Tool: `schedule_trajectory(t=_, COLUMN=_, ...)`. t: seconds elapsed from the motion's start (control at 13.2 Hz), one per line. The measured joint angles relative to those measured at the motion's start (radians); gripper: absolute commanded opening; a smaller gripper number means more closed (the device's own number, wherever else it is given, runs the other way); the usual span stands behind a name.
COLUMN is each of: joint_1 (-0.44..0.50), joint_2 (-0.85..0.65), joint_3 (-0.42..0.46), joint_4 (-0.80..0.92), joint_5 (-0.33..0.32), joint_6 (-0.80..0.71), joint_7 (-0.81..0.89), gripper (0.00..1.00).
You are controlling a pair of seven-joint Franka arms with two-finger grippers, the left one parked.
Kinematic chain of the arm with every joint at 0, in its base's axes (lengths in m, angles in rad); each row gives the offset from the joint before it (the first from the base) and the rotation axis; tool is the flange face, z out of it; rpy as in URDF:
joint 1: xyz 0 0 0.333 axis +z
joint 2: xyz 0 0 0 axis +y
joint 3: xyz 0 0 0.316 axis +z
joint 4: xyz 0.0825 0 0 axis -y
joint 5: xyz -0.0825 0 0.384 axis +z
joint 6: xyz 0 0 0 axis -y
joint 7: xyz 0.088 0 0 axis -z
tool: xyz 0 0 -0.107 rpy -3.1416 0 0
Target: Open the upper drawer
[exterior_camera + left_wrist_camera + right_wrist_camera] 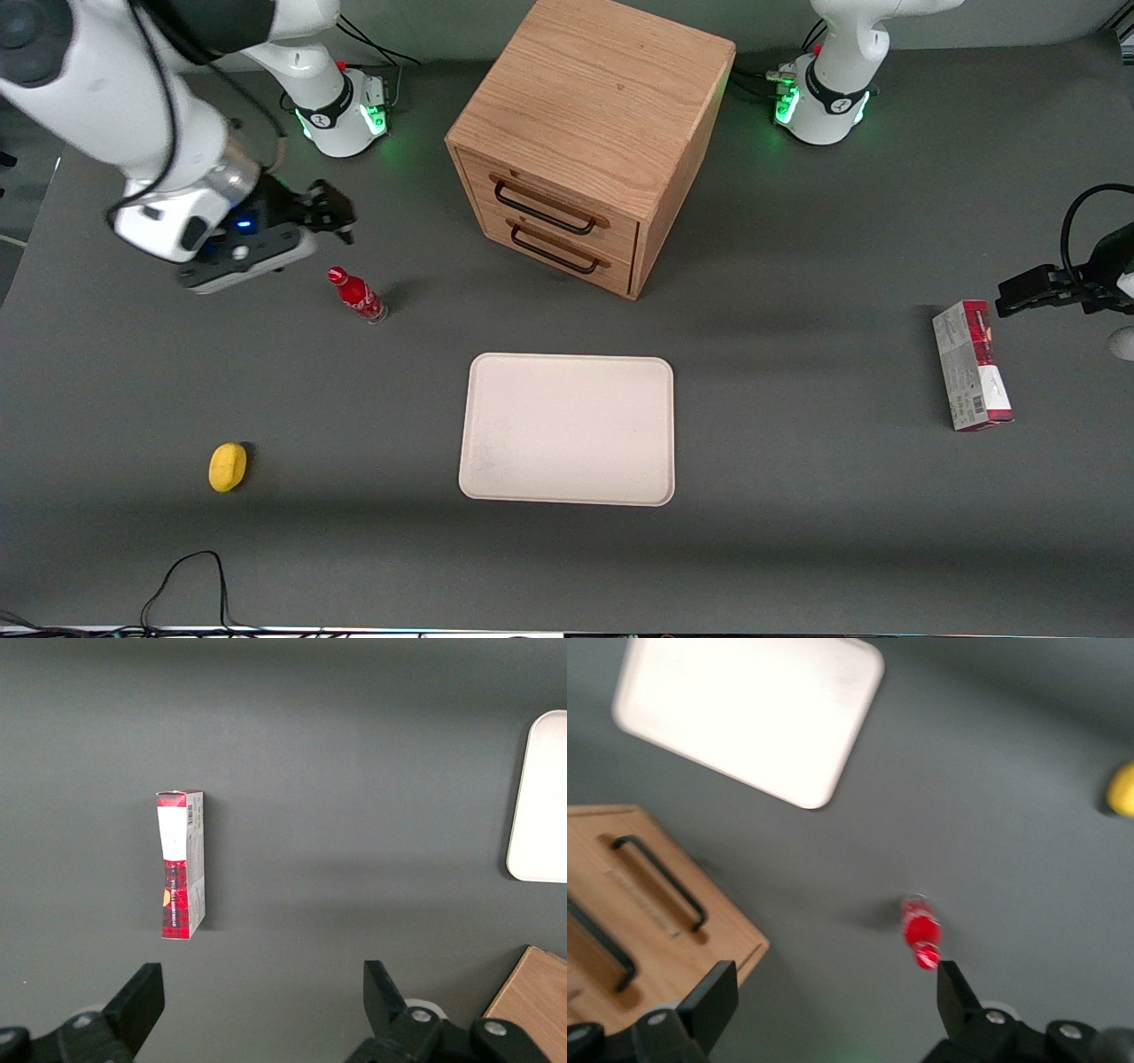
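Grey table [797, 532]: cabinet [594, 115], tray [567, 430], bottle [359, 295].

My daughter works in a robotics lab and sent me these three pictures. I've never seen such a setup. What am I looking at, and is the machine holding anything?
These show one moment from three cameras: one faces two white robot arms across a grey table, the other two ride on the arms' wrists. The working arm's gripper, its two fingers open and holding nothing, hangs above the table beside a small red bottle. An oak cabinet stands in the middle; its upper drawer and lower drawer are both shut. Nearer the front camera lie a cream tray and a yellow object. A red box lies toward the parked arm's end.
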Motion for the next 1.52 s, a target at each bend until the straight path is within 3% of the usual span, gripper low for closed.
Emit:
schedule_trajectory(t=0.3, joint_1=0.007, joint_2=0.048, joint_3=0.194, joint_4=0.028, joint_5=0.001, joint_6=-0.006, joint_7=-0.143, gripper=1.0)
schedule_trajectory(t=0.53, joint_1=0.009, joint_2=0.133, joint_3=0.291, joint_4=0.026, joint_5=0.03, joint_6=-0.006, joint_7=-0.251, gripper=1.0)
schedule_trajectory(t=0.84, joint_1=0.008, joint_2=0.259, joint_3=0.303, joint_4=0.029, joint_5=0.097, joint_6=0.018, joint_7=-0.317, gripper=1.0)
schedule_trajectory(t=1.52, joint_1=0.054, joint_2=0.335, joint_3=0.308, joint_4=-0.057, joint_5=0.083, joint_6=0.181, joint_7=-0.322, gripper=1.0)
